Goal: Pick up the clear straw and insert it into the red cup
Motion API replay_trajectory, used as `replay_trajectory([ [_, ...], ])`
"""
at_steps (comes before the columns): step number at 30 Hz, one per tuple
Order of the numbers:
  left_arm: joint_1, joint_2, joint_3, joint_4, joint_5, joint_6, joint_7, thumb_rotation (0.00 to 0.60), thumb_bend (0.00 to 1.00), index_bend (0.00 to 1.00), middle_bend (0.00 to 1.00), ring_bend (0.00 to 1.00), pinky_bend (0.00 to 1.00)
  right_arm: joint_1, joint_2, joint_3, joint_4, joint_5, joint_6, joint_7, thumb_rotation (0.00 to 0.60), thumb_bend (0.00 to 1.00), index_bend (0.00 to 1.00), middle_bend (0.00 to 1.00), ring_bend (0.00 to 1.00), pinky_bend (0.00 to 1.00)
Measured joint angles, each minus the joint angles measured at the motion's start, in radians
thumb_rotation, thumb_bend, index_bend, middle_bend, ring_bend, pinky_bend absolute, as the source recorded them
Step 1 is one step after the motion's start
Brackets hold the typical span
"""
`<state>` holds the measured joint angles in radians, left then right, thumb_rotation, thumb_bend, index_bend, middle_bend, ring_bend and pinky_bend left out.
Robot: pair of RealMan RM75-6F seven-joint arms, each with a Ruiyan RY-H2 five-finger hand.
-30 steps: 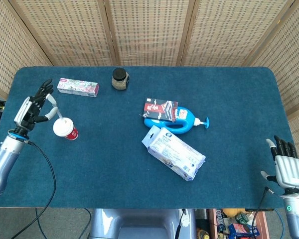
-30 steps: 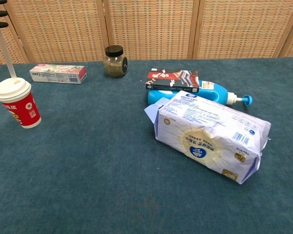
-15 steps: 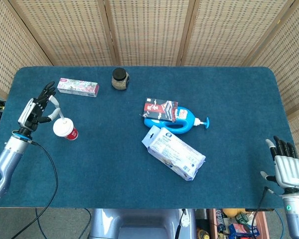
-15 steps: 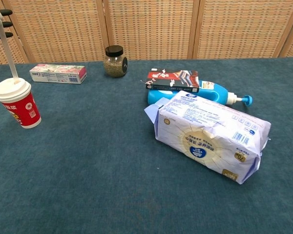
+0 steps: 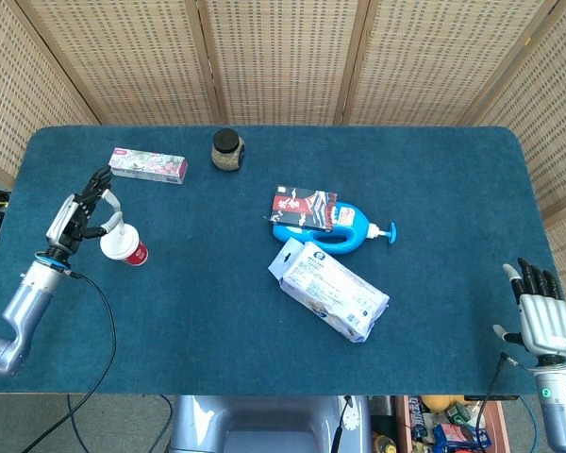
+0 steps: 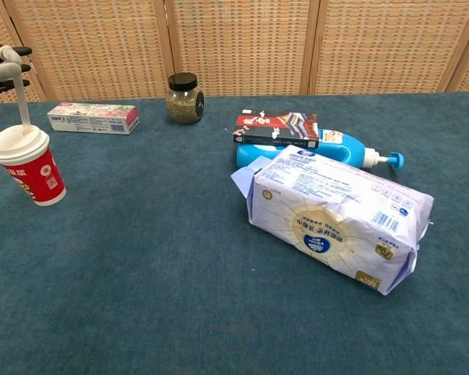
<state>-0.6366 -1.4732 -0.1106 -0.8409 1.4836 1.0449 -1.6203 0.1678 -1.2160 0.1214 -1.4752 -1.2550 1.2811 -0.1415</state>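
The red cup (image 5: 124,245) (image 6: 26,166) with a white lid stands upright at the table's left side. The clear straw (image 6: 21,100) (image 5: 112,223) stands nearly upright with its lower end in the lid. My left hand (image 5: 81,213) (image 6: 1,66) is just left of the cup and pinches the straw's top end, its other fingers spread. In the chest view only its fingertips show at the left edge. My right hand (image 5: 543,315) hangs open above the table's near right corner, holding nothing.
A toothpaste box (image 5: 148,165) and a small jar (image 5: 227,149) lie behind the cup. Mid-table are a blue pump bottle (image 5: 344,234) with a dark packet (image 5: 305,209) on it, and a white tissue pack (image 5: 333,291).
My left hand has come down and toward the cup, and the straw has slid deeper through the lid. The right hand has stayed where it was.
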Motion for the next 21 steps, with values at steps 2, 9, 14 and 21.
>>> replay_trajectory([
  [2,-0.002,-0.011,0.002,0.01,-0.002,-0.01,0.001,0.6,0.49,0.57,0.0,0.0,0.0,0.0,0.0,0.0,0.001,0.001,-0.001,0.001,0.6,0.0,0.0,0.0,0.0,0.0],
  [9,-0.002,-0.034,0.005,0.037,-0.011,-0.029,0.027,0.6,0.49,0.55,0.0,0.0,0.0,0.001,-0.002,0.0,0.003,0.003,0.0,-0.004,0.6,0.0,0.0,0.0,0.0,0.0],
  [14,0.001,-0.033,0.011,0.036,-0.004,-0.023,0.044,0.6,0.39,0.18,0.0,0.0,0.0,0.0,-0.002,-0.001,0.0,0.001,0.006,-0.009,0.6,0.0,0.0,0.0,0.0,0.0],
  [21,0.013,-0.016,0.013,0.02,0.0,0.006,0.079,0.6,0.24,0.0,0.0,0.0,0.0,-0.002,0.001,-0.002,-0.008,-0.006,0.013,-0.007,0.6,0.0,0.0,0.0,0.0,0.0],
])
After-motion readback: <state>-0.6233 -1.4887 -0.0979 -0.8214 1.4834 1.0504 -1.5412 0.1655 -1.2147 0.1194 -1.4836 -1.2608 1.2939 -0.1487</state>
